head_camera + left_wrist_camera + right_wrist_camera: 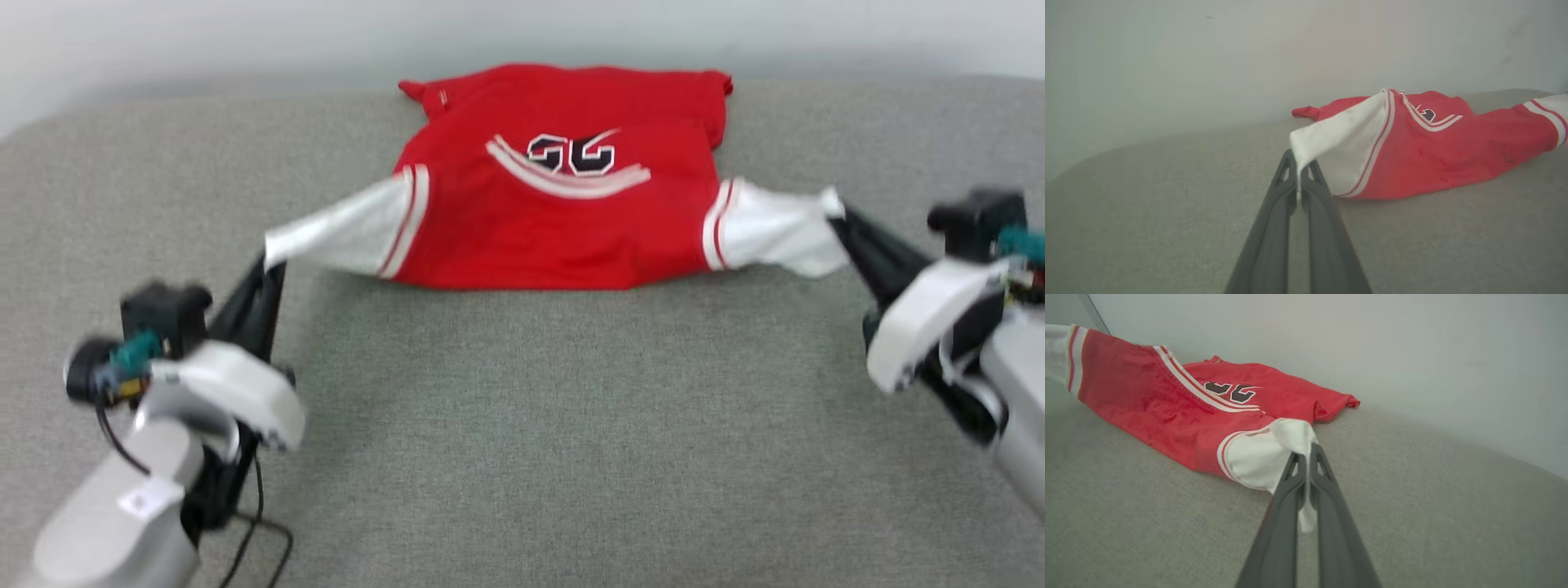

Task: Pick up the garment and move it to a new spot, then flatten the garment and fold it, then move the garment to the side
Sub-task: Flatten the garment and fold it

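The red T-shirt (563, 229) lay at the far middle of the grey cloth top (522, 433), by the wall (245, 41). The left gripper (273, 263) pinched its left white sleeve (343, 233) tight, and the right gripper (842, 219) pinched the right sleeve (775, 237).

One garment (563, 229), two claws, left claw (275, 263), right claw (839, 219), apparently one grey surface (522, 425)

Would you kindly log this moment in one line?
red white-sleeved T-shirt: on grey fabric surface; left gripper: shut on sleeve; right gripper: shut on sleeve
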Controlling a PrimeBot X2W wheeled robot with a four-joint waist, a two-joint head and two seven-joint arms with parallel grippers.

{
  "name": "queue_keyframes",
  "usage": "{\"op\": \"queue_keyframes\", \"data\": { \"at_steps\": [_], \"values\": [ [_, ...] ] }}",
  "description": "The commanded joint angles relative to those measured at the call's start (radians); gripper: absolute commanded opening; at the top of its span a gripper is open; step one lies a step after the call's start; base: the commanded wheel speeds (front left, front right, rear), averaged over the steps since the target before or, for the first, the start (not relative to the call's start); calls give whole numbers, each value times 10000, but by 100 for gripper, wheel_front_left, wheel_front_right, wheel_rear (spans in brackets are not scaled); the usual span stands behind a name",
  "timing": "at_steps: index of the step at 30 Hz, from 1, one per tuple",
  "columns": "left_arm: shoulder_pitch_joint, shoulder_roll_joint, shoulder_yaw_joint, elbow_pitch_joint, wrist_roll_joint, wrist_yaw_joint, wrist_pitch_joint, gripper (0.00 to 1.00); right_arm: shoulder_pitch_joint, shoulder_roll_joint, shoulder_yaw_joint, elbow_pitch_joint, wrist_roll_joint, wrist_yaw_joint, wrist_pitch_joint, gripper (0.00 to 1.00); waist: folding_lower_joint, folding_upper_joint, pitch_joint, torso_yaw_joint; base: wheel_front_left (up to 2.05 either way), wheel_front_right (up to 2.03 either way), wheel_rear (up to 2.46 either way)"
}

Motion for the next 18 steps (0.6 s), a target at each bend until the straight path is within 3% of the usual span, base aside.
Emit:
{"op": "queue_keyframes", "data": {
  "at_steps": [1,7,18],
  "values": [
    [472,86,49,-142,-97,107,-45,0,493,-112,-29,-73,186,-15,-46,0,3,-1,-415,6,0,0,0],
    [2750,237,175,-675,-453,714,-35,0,2488,-460,-40,-414,184,-15,-143,0,3,-1,-1045,-48,0,0,0],
    [5510,83,744,-758,-924,1217,-37,0,5813,-671,-1244,-511,96,-15,-330,0,3,-1,-1963,-110,0,0,0]
  ]
}}
